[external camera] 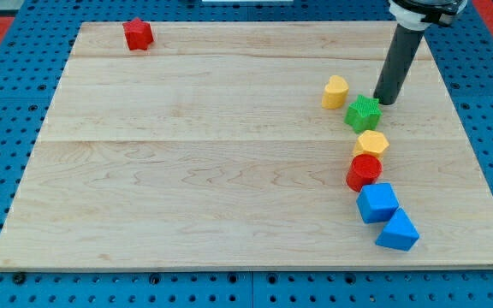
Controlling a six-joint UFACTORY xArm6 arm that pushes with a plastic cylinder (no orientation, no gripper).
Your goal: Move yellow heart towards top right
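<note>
The yellow heart (335, 91) lies on the wooden board (187, 154) at the view's right, above the middle. My tip (386, 102) rests on the board to the right of the heart, just up and right of the green star (363, 113). The star sits between the heart and the tip, a little lower. The tip touches no block that I can tell.
Below the green star runs a column: a yellow hexagon (371, 143), a red cylinder (364, 172), a blue cube (377, 203) and a blue triangular block (397, 231). A red block (138, 34) sits at the view's top left. The board's right edge is close.
</note>
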